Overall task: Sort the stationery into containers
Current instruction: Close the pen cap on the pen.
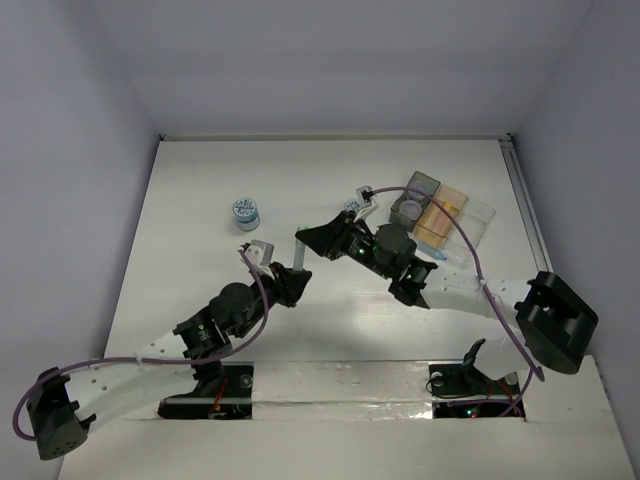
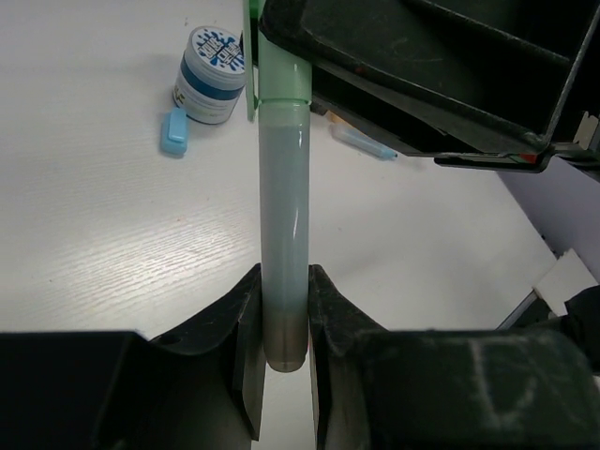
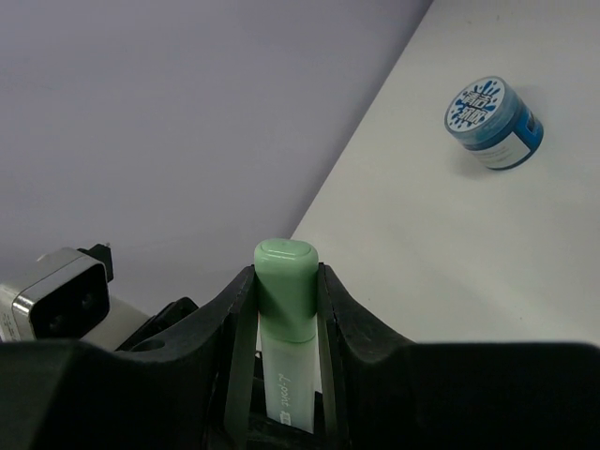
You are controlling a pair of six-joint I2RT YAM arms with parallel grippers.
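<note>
**Both grippers hold one green marker above the table**

Top view: the left gripper and the right gripper meet near the middle of the white table. A green marker runs between them. From here I cannot tell how far either pair of fingers is open. One jar with a blue-and-white top stands alone to the left of the grippers. A second jar sits just behind the right gripper. Further right, three bins stand joined in a row: the grey bin, the orange bin and the clear bin.

Left wrist view: the left gripper is closed snugly on the pale lower end of the green marker, with both fingers pressed against the barrel. The marker's capped end reaches into the black body of the right gripper at the top of the picture. A jar stands on the table to the left, and a small blue piece lies just beside it. A thin clear pen lies partly under the right gripper.

Right wrist view: the right gripper is clamped on the green marker at its cap, and the fingers touch it on both sides. A jar stands well apart on the table, away from the purple wall.
</note>
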